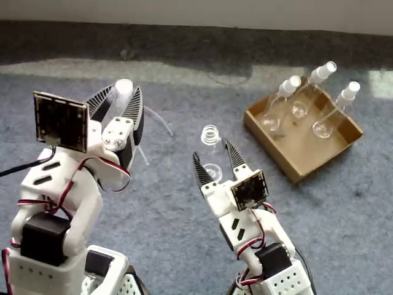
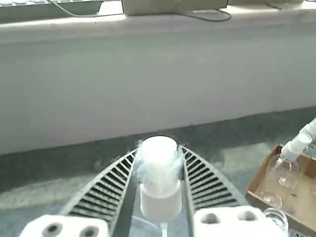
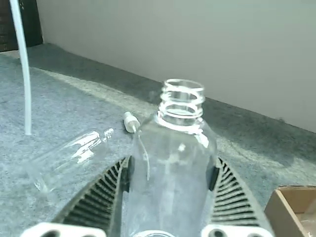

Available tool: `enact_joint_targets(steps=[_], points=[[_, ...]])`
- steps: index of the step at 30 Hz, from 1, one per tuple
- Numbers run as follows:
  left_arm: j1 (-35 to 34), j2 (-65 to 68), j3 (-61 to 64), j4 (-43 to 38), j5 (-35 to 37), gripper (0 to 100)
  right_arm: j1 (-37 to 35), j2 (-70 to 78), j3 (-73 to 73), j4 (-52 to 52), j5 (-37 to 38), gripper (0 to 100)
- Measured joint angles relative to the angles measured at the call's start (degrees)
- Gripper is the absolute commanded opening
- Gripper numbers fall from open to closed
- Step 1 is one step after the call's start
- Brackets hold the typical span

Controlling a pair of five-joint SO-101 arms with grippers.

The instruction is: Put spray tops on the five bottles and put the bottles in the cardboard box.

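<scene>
One uncapped bottle (image 3: pixel 170 163), inside right claw (image 1: pixel 212 151)

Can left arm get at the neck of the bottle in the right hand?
Probably yes: the clear threaded-neck bottle pokes out past the right hand uncapped, with open grey carpet between the arms.

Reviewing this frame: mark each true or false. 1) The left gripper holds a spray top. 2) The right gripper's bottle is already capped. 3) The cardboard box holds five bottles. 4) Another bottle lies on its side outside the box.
1) True: the left gripper is closed on a spray top.
2) False: the bottle in the right gripper has a bare threaded neck.
3) False: the cardboard box holds three bottles, each with a top.
4) True: another bottle lies on the table.
</scene>
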Motion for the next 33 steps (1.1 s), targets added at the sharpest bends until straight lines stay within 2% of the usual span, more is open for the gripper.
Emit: enact_joint_targets(steps=[6, 15, 18, 27, 33], points=[[0.7, -1.2, 4.4, -11.2, -0.2, 1, 0.0, 0.0, 0.0, 2.2, 0.0, 11.7], [13.4, -1.2, 5.4, -23.3, -0.2, 1, 0.0, 0.0, 0.0, 9.1, 0.0, 11.7], [13.8, -1.2, 5.4, -26.1, -0.2, 1, 0.0, 0.0, 0.0, 9.6, 0.0, 11.7], [14.2, -1.2, 9.4, -27.7, -0.2, 1, 0.0, 0.0, 0.0, 9.7, 0.0, 11.7], [14.2, -1.2, 14.2, -34.7, -0.2, 1, 0.0, 0.0, 0.0, 9.7, 0.0, 11.7]])
